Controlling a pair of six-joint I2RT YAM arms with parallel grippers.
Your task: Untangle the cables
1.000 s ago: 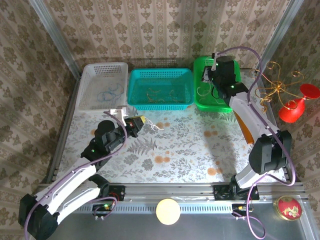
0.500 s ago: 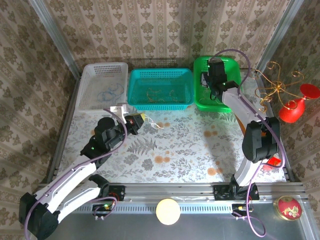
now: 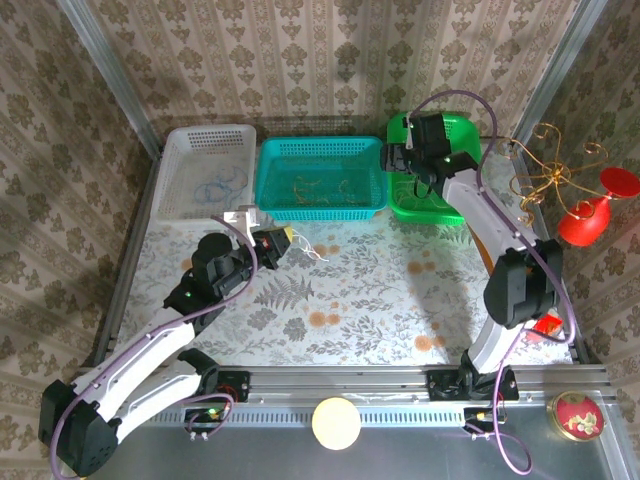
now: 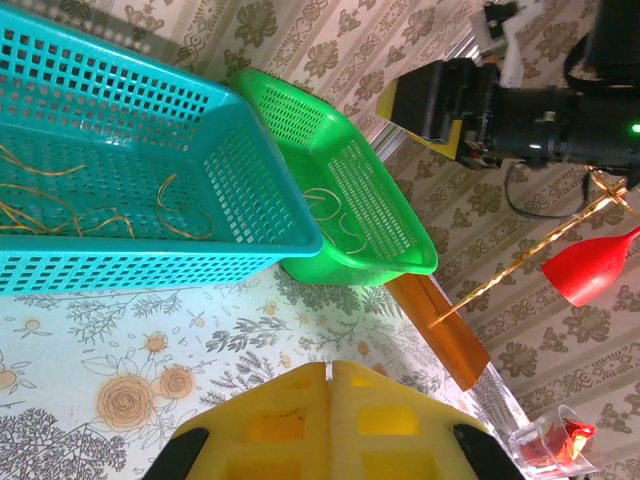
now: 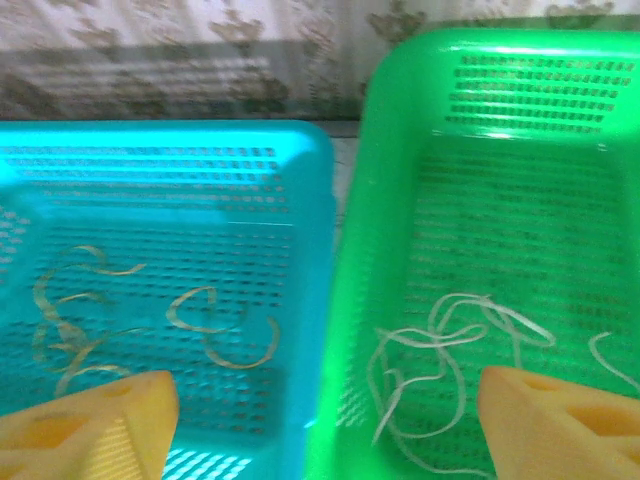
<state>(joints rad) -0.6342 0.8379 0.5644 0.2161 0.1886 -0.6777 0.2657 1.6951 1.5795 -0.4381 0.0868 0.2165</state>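
Pale cables (image 5: 450, 350) lie in the green basket (image 5: 520, 45) and gold cables (image 5: 222, 330) in the teal basket (image 5: 200, 135). The right hand (image 5: 325, 420) gapes above. The left hand (image 3: 283, 239) is closed, perhaps pinching a last strand (image 3: 308, 253).

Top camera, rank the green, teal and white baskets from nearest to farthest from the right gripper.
1. Green basket, right end of the row; the right gripper hangs over its left edge.
2. Teal basket, middle of the row, just left of the gripper.
3. White basket, left end of the row.
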